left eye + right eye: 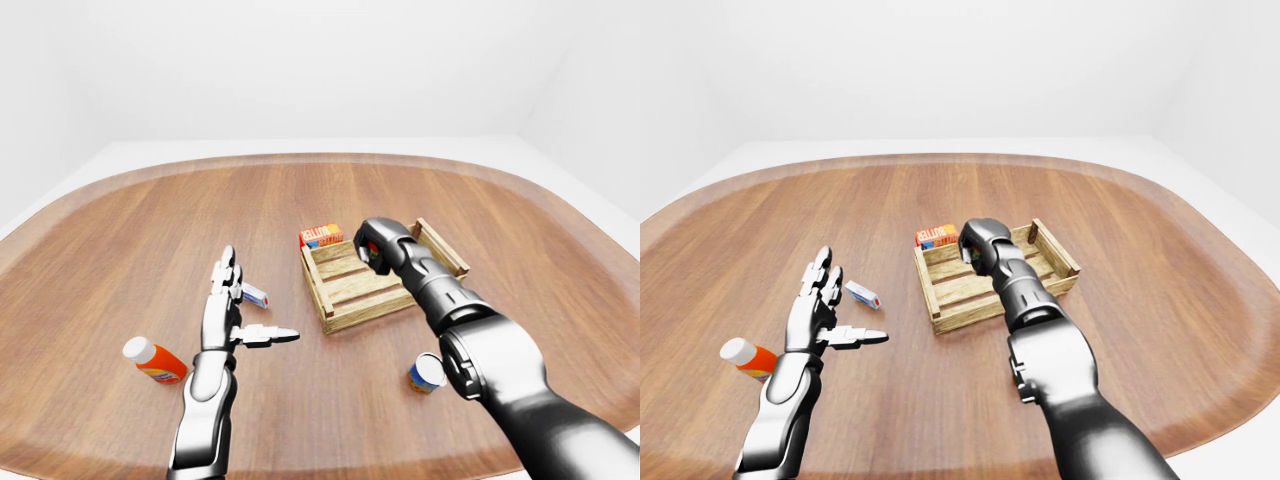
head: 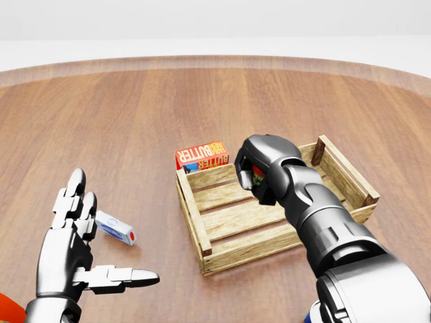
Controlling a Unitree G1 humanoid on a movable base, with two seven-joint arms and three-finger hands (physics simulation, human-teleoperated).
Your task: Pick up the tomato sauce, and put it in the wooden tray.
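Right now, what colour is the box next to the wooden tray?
The butter box is orange-red with white letters, clearest in the head view.

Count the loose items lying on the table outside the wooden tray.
4: a butter box at the tray's upper-left corner, a small white packet by the left hand, an orange bottle lower left, a can below the tray. Others may hide behind the right arm.

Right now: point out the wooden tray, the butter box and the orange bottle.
wooden tray (image 2: 237, 250): head view, bottom slat wall.
butter box (image 2: 202, 155): head view, orange printed face.
orange bottle (image 1: 160, 365): left-eye view, label on its body.
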